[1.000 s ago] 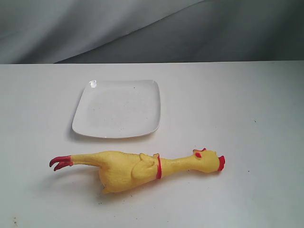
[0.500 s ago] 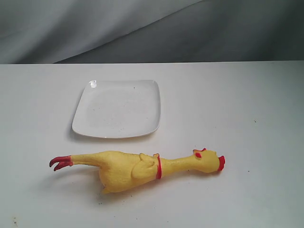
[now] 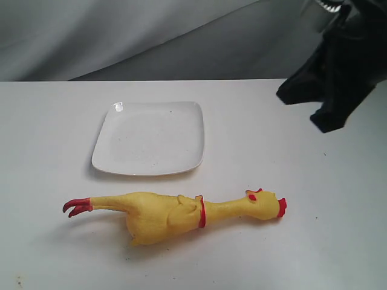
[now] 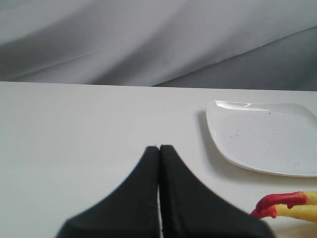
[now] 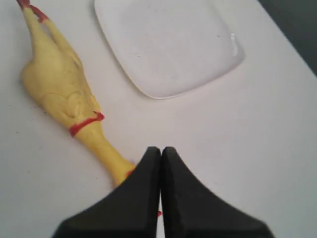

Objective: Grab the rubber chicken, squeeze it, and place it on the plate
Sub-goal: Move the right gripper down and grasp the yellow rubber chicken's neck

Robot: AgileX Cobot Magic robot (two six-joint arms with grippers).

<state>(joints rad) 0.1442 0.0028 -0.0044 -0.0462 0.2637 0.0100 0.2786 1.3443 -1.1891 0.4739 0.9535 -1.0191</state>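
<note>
The rubber chicken [image 3: 169, 214] lies on its side on the white table near the front, red feet to the left and red beak to the right. Behind it sits the white square plate [image 3: 151, 139], with nothing on it. My right gripper [image 3: 308, 109] hangs shut and holding nothing above the table's back right, well clear of the chicken. In the right wrist view the gripper [image 5: 161, 148] covers the head of the chicken [image 5: 59, 89], with the plate [image 5: 168, 44] beyond. My left gripper [image 4: 159, 147] is shut and holds nothing, with the plate [image 4: 262, 139] and the chicken's feet [image 4: 277, 203] off to one side.
A grey cloth backdrop [image 3: 151, 36] hangs behind the table's far edge. The white tabletop [image 3: 302, 181] carries only the plate and the chicken.
My right arm has come into the exterior view at the upper right, where nothing showed before. The chicken and plate have not moved.
</note>
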